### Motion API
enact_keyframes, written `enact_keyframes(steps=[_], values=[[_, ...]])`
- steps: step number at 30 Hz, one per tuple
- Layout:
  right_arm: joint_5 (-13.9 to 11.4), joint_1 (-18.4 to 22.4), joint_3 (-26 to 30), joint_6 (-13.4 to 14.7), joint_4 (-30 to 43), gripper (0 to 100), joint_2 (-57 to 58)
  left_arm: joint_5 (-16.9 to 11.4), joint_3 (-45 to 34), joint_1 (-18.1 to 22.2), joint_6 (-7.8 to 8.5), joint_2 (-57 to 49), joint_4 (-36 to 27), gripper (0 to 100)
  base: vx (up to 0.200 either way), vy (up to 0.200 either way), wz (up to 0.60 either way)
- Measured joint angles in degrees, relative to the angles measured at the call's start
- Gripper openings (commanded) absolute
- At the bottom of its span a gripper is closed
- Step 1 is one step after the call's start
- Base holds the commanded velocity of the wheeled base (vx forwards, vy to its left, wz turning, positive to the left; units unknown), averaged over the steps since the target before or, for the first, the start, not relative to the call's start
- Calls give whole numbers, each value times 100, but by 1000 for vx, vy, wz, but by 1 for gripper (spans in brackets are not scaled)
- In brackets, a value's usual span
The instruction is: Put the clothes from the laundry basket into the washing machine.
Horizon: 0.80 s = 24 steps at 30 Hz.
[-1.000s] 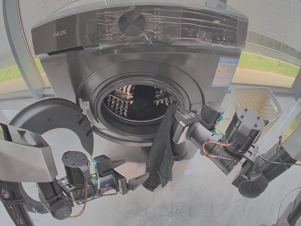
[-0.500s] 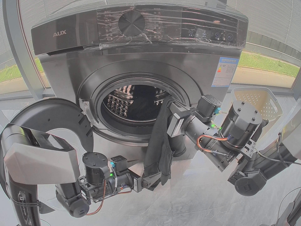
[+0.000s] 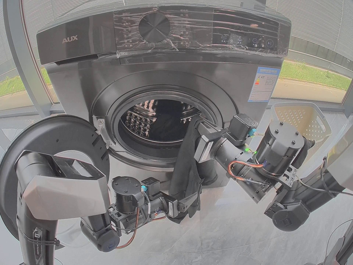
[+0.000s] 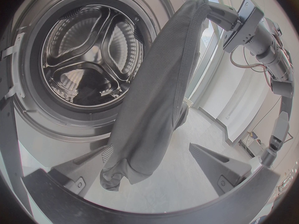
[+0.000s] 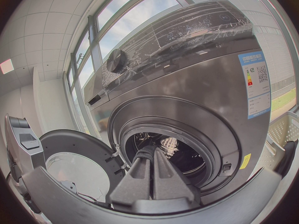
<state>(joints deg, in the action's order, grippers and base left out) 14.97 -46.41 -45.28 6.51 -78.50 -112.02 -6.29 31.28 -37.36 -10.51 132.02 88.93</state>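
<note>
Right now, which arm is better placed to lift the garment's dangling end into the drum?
Left. The left fingers, open, flank the dark garment at its hanging end below the drum; the right fingers are shut on its top end at the drum's mouth.

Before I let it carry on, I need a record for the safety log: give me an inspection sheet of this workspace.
Surface: grey tiled floor.
Job's things: washing machine, door open; dark clothes in the drum; dark garment hanging before the opening; laundry basket right of the machine.
Clutter: nothing seen.
Grippers: right gripper shut on the garment's top; left gripper open, fingers either side of its lower end.
Cables: orange cables on both wrists.
Surroundings: windows, grass outside.
</note>
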Motion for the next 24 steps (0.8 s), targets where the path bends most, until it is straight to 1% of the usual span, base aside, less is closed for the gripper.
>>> enact_keyframes(steps=[5,14,19,20,22,24], values=[[51,-48,-4,6,-11,0,-79,16,339,-15,22,210,2,100,0,0,0],[68,-72,-34,16,-20,0,-176,99,956,-84,46,653,0,100,0,0,0],[68,-74,-52,16,-17,0,-193,351,1146,-84,72,852,-4,100,0,0,0],[68,-72,-65,16,-15,0,-195,364,1168,-83,74,883,-9,0,0,0,0],[68,-72,-80,16,-17,0,-195,386,1200,-78,112,929,-13,0,0,0,0],[68,-67,-94,16,-15,0,-199,424,1243,-61,268,974,-11,0,0,0,0]])
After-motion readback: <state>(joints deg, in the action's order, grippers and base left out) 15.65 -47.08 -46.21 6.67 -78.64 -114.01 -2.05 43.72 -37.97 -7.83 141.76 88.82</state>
